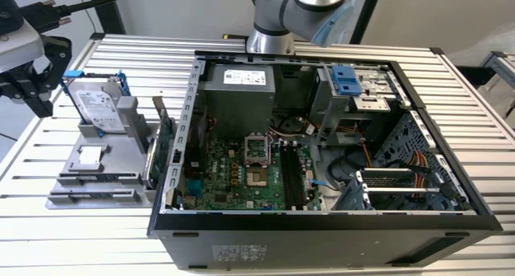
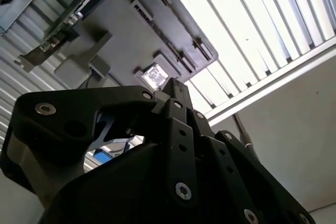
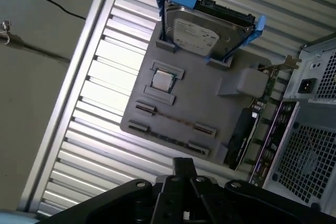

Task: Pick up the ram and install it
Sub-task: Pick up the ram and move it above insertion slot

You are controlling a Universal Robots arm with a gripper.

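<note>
Your black metal pincer [image 3: 184,165] is closed, fingertips together, clasping nothing. The ram [image 3: 167,139], 2 thin dark strips, each between 2 clips, sits in the matte grey moulded holder [image 1: 120,163] at the exterior view's left. Its label can't be read.

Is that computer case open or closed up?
Open. The computer case lies on its side with no side panel, so the motherboard inside is exposed.

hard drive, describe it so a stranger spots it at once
On the exterior view's left of the open computer case sits a grey fixture tray. The hard drive stands at its far end, the one silver box in blue rails, unlike the green expansion card beside it.
</note>
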